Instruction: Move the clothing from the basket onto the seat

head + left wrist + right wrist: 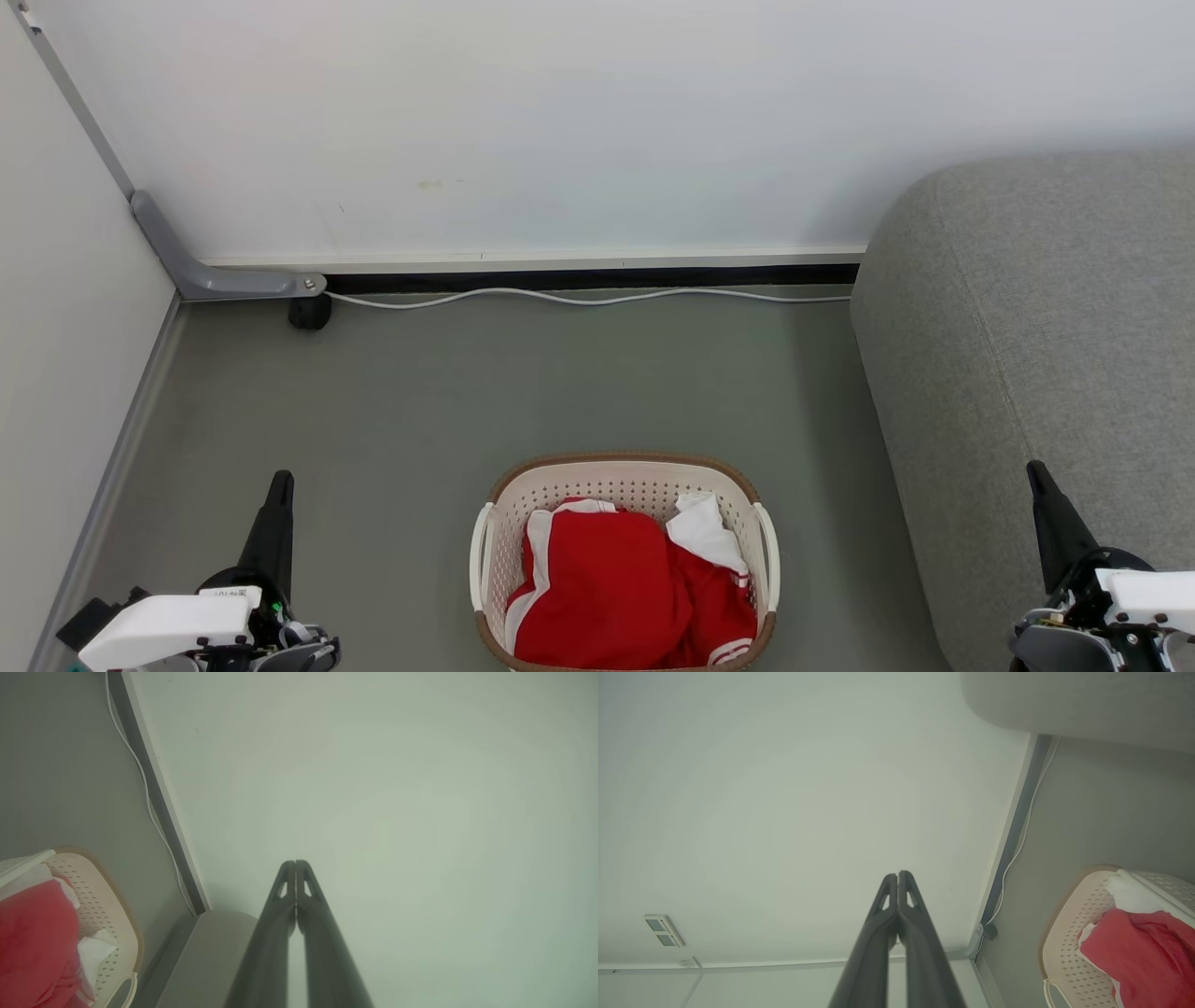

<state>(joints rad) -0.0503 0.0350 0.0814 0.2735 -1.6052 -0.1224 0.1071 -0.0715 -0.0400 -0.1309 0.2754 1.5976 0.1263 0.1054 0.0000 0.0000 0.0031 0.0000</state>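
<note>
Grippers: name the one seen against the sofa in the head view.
The right gripper: it overlaps the grey sofa, while the left gripper shows against the floor.

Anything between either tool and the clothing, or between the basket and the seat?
Nothing visible. The clothing lies uncovered in the open-topped basket; only floor lies between it and the left tool or the right tool, and between basket and seat.

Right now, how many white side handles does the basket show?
2: the left handle and the right handle, on opposite sides of the basket; its near end is cropped.
</note>
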